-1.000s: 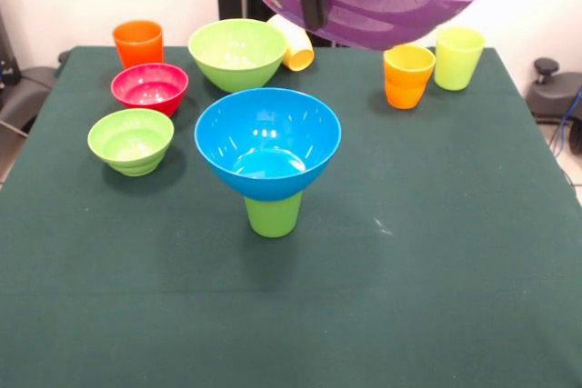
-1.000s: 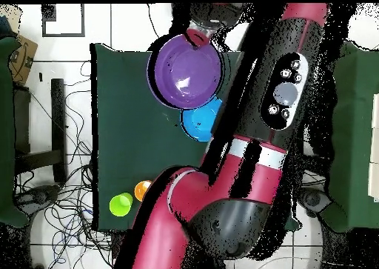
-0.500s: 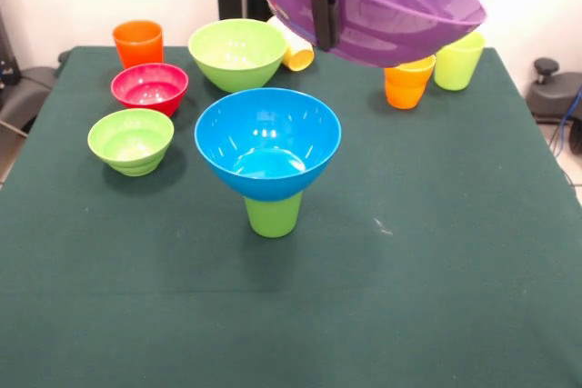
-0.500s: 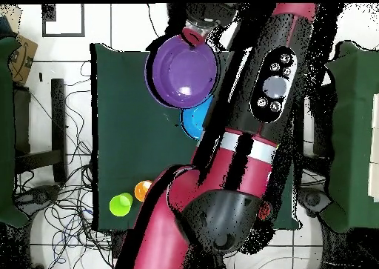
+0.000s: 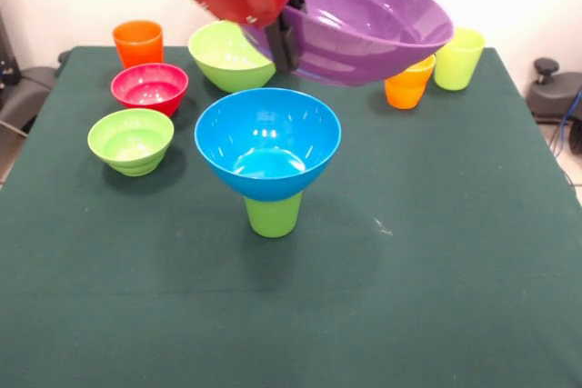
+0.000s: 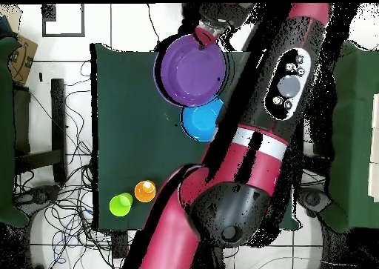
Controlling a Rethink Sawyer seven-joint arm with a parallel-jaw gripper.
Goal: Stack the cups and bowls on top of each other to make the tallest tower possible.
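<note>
Gripper (image 5: pixel 289 35) clamped on rim of purple bowl (image 5: pixel 364 15), carried tilted above table. Step: transport. Next, by my judgement: level it and centre over blue bowl (image 5: pixel 267 141) on green cup (image 5: pixel 273 215).

Stuff that's hidden or cut off

The large lime green bowl (image 5: pixel 223 54) and orange-yellow cup (image 5: pixel 406 86) are partly covered by the purple bowl (image 5: pixel 364 20).

My arm (image 6: pixel 244 133) is red and black. I see a wide glossy purple plastic bowl (image 5: pixel 364 15), a large blue plastic bowl (image 5: pixel 267 141) on a ribbed green plastic cup (image 5: pixel 273 213), a small red plastic bowl (image 5: pixel 149 87), and a dark green cloth-covered bench (image 5: pixel 436 252).
</note>
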